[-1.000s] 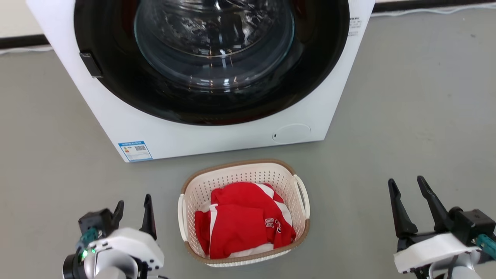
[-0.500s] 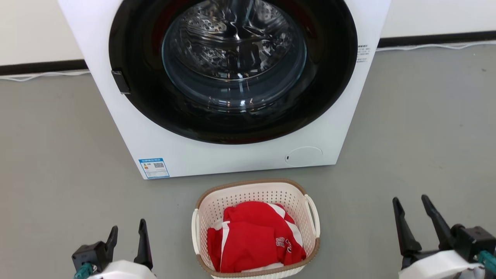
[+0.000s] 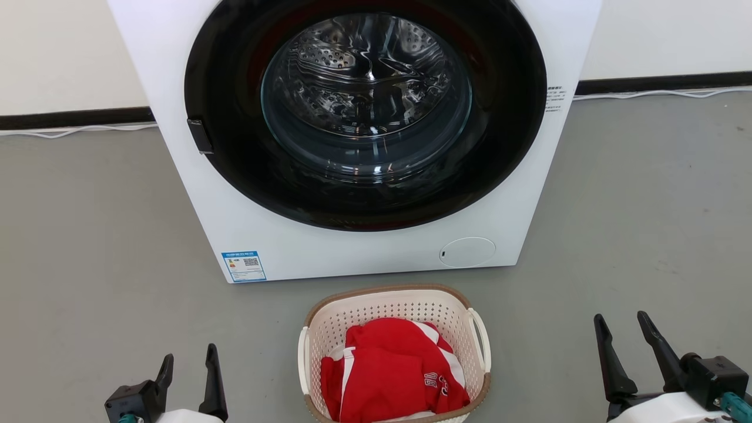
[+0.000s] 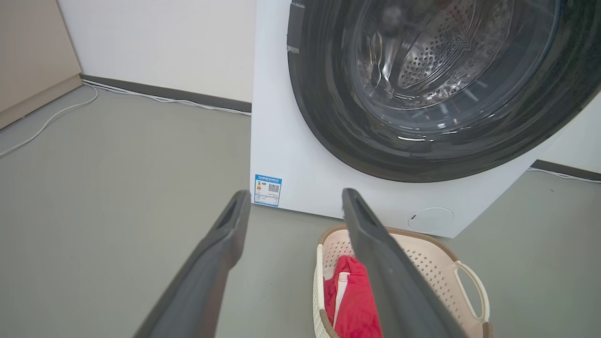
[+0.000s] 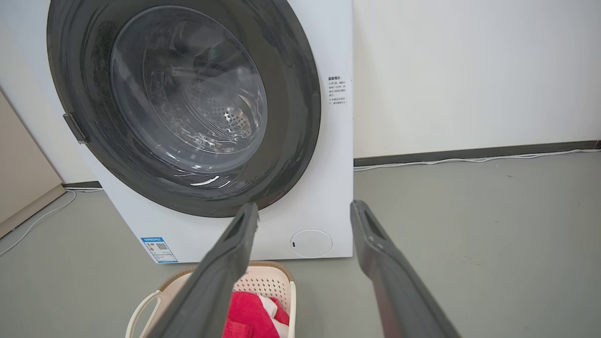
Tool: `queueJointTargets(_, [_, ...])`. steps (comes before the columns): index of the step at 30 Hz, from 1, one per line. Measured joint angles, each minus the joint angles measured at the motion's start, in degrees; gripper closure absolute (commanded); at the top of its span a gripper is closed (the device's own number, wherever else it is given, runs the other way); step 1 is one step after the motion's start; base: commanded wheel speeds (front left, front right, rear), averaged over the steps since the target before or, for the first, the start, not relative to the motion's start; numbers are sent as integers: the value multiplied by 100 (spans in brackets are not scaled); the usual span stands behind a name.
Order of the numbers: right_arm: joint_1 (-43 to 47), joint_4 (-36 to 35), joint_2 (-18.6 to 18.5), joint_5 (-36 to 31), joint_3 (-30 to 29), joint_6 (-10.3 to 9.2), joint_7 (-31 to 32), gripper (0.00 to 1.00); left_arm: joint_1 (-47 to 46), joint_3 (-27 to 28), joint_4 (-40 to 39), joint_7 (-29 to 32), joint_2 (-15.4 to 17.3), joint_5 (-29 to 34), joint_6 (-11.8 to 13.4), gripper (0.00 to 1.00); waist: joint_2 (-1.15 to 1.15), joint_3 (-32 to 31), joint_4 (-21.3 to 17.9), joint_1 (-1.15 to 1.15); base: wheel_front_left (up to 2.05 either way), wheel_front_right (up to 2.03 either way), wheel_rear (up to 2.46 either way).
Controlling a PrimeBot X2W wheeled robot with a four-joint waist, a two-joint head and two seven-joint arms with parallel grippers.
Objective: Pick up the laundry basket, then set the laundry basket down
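- Currently the laundry basket (image 3: 388,308) stands upright on the grey floor (image 3: 88,264), just in front of the washer (image 3: 247,235), with a red garment (image 3: 393,370) heaped inside
- Off to the basket's left, well apart from it, the left gripper (image 3: 190,354) hangs with its jaws parted all the way, holding nothing
- Well off to its right, the right gripper (image 3: 620,317) hangs with its jaws likewise parted and empty
- Such a scene fits a basket waiting to be lifted or one already put back down; the pictures do not settle which
- Either way, the white loop handles (image 3: 484,341) on its two sides look like the sound holds, and I judge it should be kept level, since the garment lies loose and the perforated walls may flex
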Motion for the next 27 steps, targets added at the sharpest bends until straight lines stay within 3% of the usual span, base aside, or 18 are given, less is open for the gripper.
queueJointTargets(7, [10, 4, 27, -1, 0, 0, 0, 0, 114, 45, -68, 0, -12, 48, -36, 0, 0, -33, -27, 0, 0, 0, 0])
queueJointTargets(8, [15, 32, 42, 1, 8, -2, 3, 100, 118, 44, -54, 0, -16, 43, -47, 100, 0, -35, -29, 0, 0, 0, 0])
queueJointTargets(14, [229, 367, 223, 56, 80, -5, 46, 100, 294, 41, 291, 56, -115, -36, -48, 100, 0, -36, -25, 0, 0, 0, 0])
queueJointTargets(27, [218, 345, 250, 866, 27, -5, 233, 100, 303, 58, 232, 261, -122, -805, -108, 100, 0, -23, 6, 2, 0, 0, 0])
